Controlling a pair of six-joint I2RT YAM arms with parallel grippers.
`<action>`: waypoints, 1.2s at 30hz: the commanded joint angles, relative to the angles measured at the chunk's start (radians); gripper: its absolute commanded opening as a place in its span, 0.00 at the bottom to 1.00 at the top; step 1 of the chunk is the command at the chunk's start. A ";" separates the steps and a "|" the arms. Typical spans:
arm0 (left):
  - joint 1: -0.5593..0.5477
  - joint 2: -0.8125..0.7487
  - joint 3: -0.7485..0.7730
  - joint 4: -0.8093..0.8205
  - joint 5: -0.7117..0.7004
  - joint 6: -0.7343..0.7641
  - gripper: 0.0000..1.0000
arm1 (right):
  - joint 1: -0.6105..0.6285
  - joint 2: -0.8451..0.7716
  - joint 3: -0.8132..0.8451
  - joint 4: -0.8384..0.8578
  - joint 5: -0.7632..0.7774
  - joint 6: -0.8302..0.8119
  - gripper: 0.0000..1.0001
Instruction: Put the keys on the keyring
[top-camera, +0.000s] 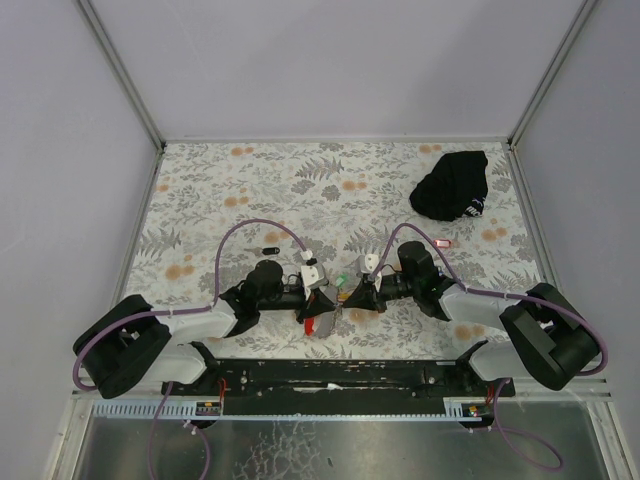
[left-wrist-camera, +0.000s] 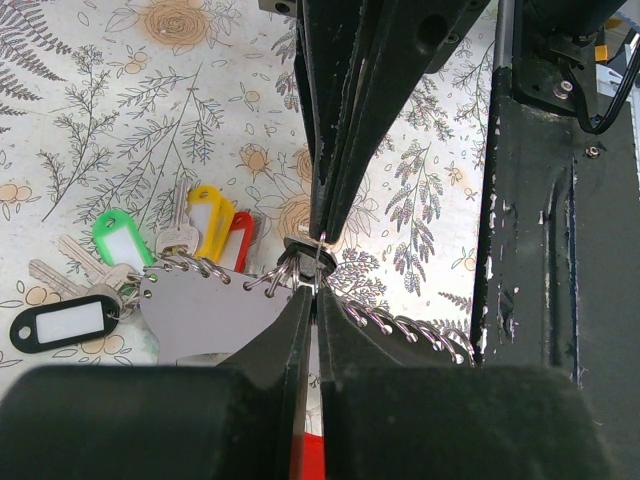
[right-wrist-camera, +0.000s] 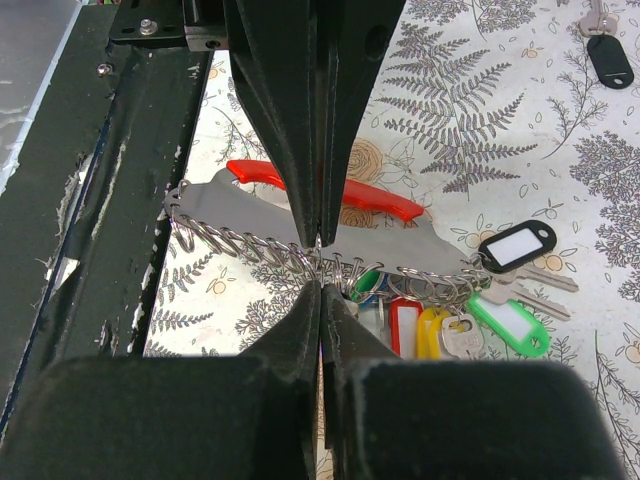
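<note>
The keyring is a flat grey strap (right-wrist-camera: 250, 212) with a red end (right-wrist-camera: 375, 200) and a row of metal rings along one edge. Keys with black (right-wrist-camera: 515, 247), green (right-wrist-camera: 512, 326), yellow (right-wrist-camera: 435, 330) and red (right-wrist-camera: 405, 326) tags hang from those rings. My left gripper (left-wrist-camera: 315, 287) is shut on one ring at the strap's edge. My right gripper (right-wrist-camera: 320, 284) faces it tip to tip and is shut on the same cluster of rings. In the top view the two grippers, left (top-camera: 322, 297) and right (top-camera: 352, 293), meet at the near middle of the table. A loose key with a black tag (top-camera: 268, 250) lies behind the left arm.
A black cloth bundle (top-camera: 452, 185) lies at the far right of the flowered table. A small red-tagged key (top-camera: 445, 241) rests in front of it. The black base rail (top-camera: 330, 375) runs along the near edge, just in front of both wrists.
</note>
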 joint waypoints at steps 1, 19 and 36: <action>-0.002 -0.002 0.019 0.086 -0.007 0.017 0.00 | -0.007 -0.005 0.023 0.011 -0.028 -0.008 0.00; -0.002 -0.002 0.018 0.095 0.003 0.014 0.00 | -0.007 0.011 0.032 0.014 -0.047 0.000 0.00; -0.001 0.004 0.022 0.089 0.011 0.014 0.00 | -0.008 0.003 0.019 0.046 -0.006 0.019 0.00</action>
